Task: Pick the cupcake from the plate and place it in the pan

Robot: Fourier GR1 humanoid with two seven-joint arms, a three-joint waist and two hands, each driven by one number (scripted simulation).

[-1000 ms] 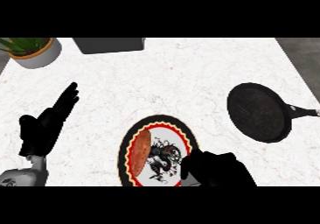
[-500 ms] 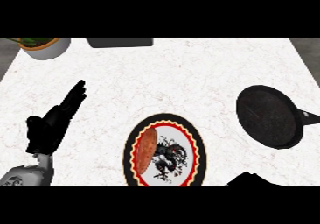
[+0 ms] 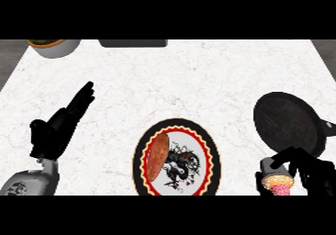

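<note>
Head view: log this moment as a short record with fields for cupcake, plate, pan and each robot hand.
cupcake: held in right robot hand, off the plate, just below the pan, not yet in it
plate: lower centre of counter, no cupcake on it
pan: right side, dark, nothing in it
right robot hand: lower right, curled round cupcake
left robot hand: left side, fingers straight, resting
</note>
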